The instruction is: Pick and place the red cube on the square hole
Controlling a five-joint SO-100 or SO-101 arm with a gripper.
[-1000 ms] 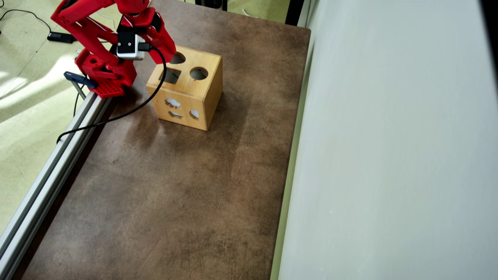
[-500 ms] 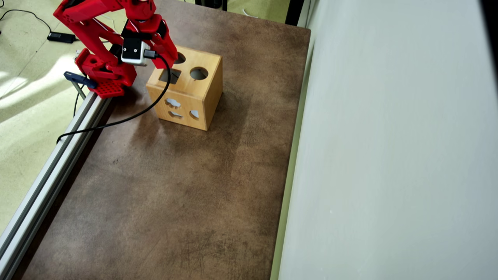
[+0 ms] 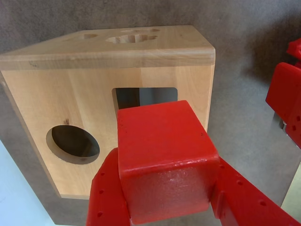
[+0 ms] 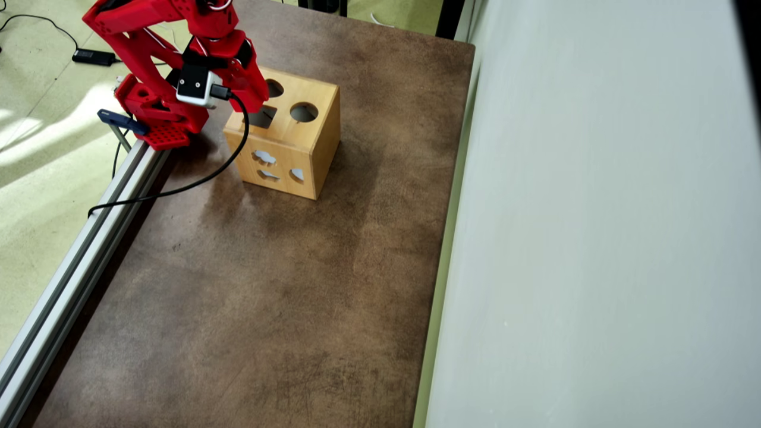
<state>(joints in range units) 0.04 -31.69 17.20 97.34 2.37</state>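
In the wrist view the red cube [image 3: 162,150] fills the lower middle, with my gripper [image 3: 164,165] shut on it and a red finger [image 3: 106,188] against each side. Just behind it is the light wooden box [image 3: 56,94]. The square hole [image 3: 141,96] shows only as a dark strip past the cube's far edge. In the overhead view the gripper [image 4: 254,101] hangs over the left part of the box [image 4: 297,142], partly covering the square hole [image 4: 263,119]. There the cube cannot be told apart from the red arm.
A round hole [image 3: 73,143] lies left of the square one in the wrist view. In the overhead view a round hole [image 4: 304,112] lies to its right and another round hole [image 4: 274,88] behind it. The arm's base [image 4: 160,122], a metal rail [image 4: 77,261] and a black cable [image 4: 178,187] line the table's left edge. A pale wall [image 4: 594,238] bounds the right.
In the overhead view the gripper has shifted slightly down, from over the back round hole toward the square hole. The box has not moved.
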